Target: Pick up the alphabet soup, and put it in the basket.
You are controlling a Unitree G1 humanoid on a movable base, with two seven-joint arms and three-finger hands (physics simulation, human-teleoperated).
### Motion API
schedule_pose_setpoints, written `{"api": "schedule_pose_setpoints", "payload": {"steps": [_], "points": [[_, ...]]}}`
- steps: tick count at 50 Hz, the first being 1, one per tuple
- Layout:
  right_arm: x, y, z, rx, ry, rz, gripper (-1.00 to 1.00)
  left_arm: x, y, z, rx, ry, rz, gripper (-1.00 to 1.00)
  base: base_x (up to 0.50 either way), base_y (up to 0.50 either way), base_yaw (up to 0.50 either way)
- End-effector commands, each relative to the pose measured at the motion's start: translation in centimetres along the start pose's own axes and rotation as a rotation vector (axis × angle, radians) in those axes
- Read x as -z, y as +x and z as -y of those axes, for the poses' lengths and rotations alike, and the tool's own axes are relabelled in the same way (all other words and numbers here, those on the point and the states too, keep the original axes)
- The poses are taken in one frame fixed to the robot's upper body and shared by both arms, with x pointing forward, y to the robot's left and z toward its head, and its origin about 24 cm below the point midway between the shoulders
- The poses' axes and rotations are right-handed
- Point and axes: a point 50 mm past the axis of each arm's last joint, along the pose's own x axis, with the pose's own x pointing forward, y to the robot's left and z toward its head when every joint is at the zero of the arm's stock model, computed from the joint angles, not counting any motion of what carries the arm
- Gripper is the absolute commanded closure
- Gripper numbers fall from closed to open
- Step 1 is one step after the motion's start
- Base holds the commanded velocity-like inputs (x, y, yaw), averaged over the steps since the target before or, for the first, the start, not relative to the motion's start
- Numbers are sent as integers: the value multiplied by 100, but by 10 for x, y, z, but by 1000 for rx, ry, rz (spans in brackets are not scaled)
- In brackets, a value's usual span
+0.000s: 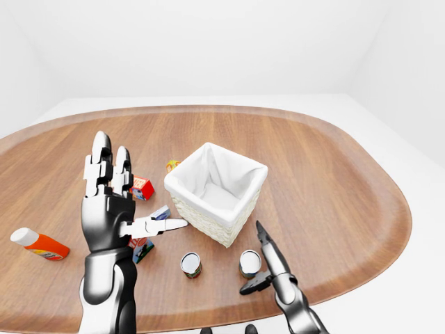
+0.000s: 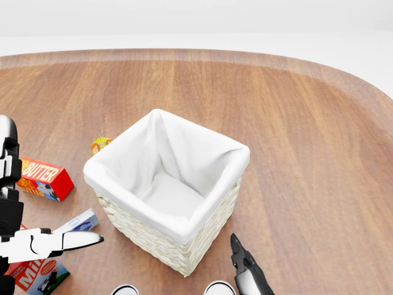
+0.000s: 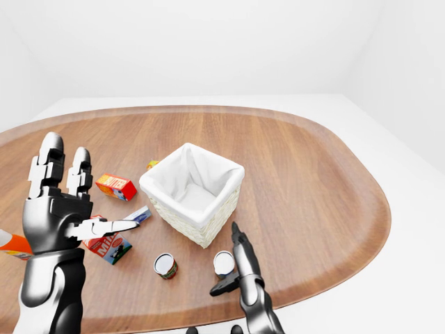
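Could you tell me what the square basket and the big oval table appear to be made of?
The square pale basket looks like woven wicker, by its ribbed walls, with a matte white cloth lining folded over its rim. The oval brown table looks like satin-finished wood, with streaky grain.

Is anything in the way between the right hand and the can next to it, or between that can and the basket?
Nothing visible. The open right hand is right beside the can, and only bare table lies between it and the basket. The other can sits off to the left.
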Motion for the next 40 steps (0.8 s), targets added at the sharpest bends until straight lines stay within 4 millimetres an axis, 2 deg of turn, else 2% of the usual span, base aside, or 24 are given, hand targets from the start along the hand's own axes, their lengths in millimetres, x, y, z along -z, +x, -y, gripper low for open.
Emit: {"api": "schedule_pose_setpoints", "payload": {"steps": [1, 25, 26, 27, 28, 29, 40], "points": [[1, 3, -5, -14, -12, -4, -100, 0, 0, 0, 1, 2, -1, -100, 0, 0, 0], [14, 8, -17, -56, -100, -47, -100, 4, 1, 1, 2, 1, -12, -100, 0, 0, 0], [14, 8, -18, -57, -100, -47, -77, 4, 1, 1, 2, 1, -14, -100, 0, 0, 0], [13, 7, -17, -53, -99, -46, 76, 4, 1, 1, 1, 0, -15, -100, 0, 0, 0], [13, 7, -17, -53, -99, -46, 76, 4, 1, 1, 1, 0, -15, -100, 0, 0, 0], [14, 7, -17, -52, -101, -44, 100, 4, 1, 1, 1, 0, -14, -100, 0, 0, 0], [13, 3, -15, -38, -97, -42, 100, 3, 0, 0, 0, 2, -13, -100, 0, 0, 0]]}}
